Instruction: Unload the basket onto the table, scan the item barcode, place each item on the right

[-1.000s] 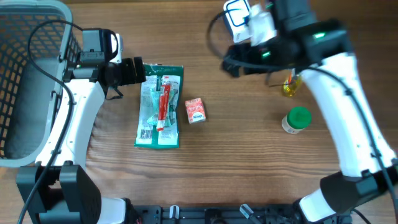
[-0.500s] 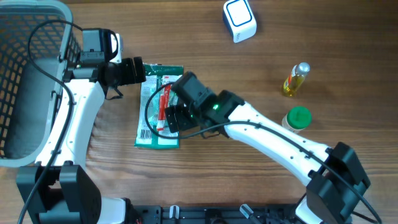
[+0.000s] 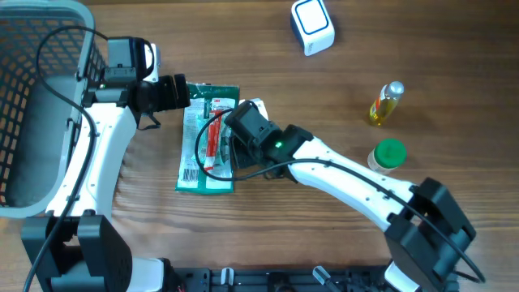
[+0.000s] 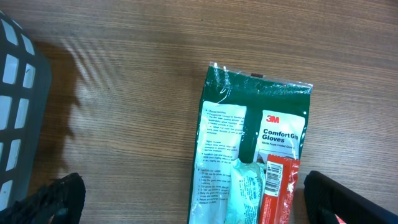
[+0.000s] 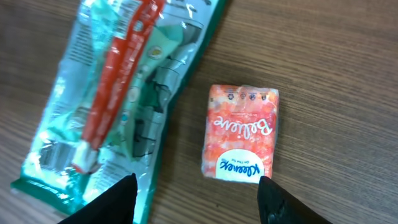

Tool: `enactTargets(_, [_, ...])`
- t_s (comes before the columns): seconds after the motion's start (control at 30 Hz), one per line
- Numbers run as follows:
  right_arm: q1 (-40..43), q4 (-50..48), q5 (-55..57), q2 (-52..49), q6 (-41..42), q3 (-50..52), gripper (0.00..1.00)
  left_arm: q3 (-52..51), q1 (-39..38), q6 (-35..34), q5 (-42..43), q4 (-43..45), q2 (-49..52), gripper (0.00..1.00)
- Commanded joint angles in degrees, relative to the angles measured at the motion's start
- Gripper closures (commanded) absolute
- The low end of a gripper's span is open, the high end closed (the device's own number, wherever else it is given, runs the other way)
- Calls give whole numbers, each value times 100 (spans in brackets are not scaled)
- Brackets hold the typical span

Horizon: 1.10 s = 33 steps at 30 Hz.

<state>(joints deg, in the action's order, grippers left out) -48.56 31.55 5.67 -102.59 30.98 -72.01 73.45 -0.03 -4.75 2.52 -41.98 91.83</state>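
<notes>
The right gripper [image 5: 198, 186] hangs over the tissue pack [image 5: 241, 132] with its jaws apart, one dark finger [image 5: 121, 199] over the gloves pack's edge and the other at its lower right corner. Whether that one touches the wrapper cannot be told, and nothing is held. The pack lies flat on the wooden table [image 5: 336, 93], just right of the gloves pack [image 5: 118, 87], with a strip of bare wood between them. In the right wrist view its long axis runs almost straight away from the gripper, leaning slightly. The white oval label end points toward the fingers and the plain orange end away. From overhead the gripper covers most of it. The left gripper [image 4: 193, 186] stands wide and empty by the gloves pack's green header. The white scanner [image 3: 312, 26] sits well apart at the far edge
</notes>
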Motion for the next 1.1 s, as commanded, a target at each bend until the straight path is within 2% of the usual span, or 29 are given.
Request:
enactTargets(0.0, [63,-24,140,-409,116,48,39,39,20,94,46,15,-22,0])
enactTargets(0.33, [70,-31,332,-745,120,48,44,39,20,94,46,15,-22,1])
enactTargets(0.43, [203,-42,380,-868,428,48,45,39,20,94,46,17,-22,0])
enactTargets(0.6, [575,-44,-409,-984,358,48,59,39,20,94,46,15,-22,0])
enactTargets(0.73, [588,-44,-428,-1073,358,48,69,39,20,94,46,17,-22,0])
enactTargets(1.03, [588,-72,-686,-1224,374,48,73,39,20,94,46,17,-22,0])
enactTargets(1.07, [588,-70,-686,-1281,369,48,81,39,20,94,46,17,-22,0])
